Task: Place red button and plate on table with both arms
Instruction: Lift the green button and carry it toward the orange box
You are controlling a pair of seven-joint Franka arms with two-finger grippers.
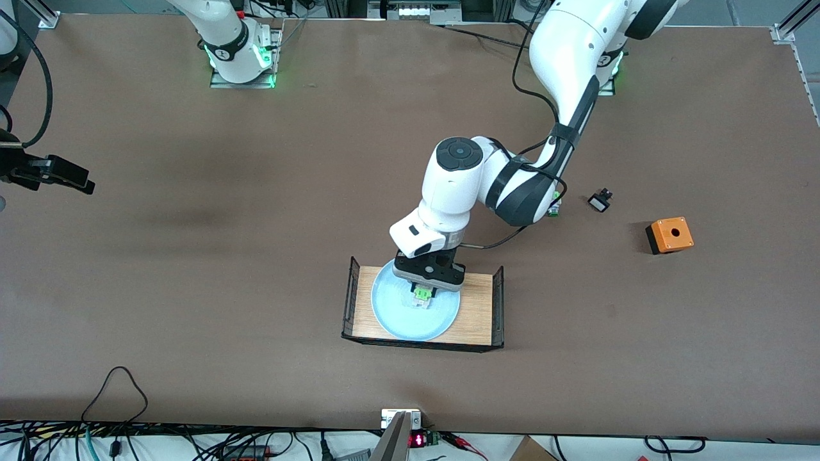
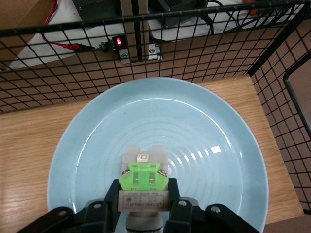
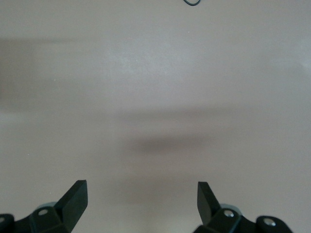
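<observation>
The pale blue plate lies in the light-wood tray on the brown table. My left gripper reaches down into the plate and is shut on the red button. Its black fingers clamp the silvery body just below the green block. The red cap is hidden under the gripper. I cannot tell whether the button still rests on the plate. My right gripper waits open over bare table at the right arm's end, with nothing between its fingers.
Black mesh walls close the tray's two ends. Toward the left arm's end lie a tiny black switch and an orange box. A green-capped switch peeks out beside the left arm's elbow. Cables loop at the table's edge nearest the front camera.
</observation>
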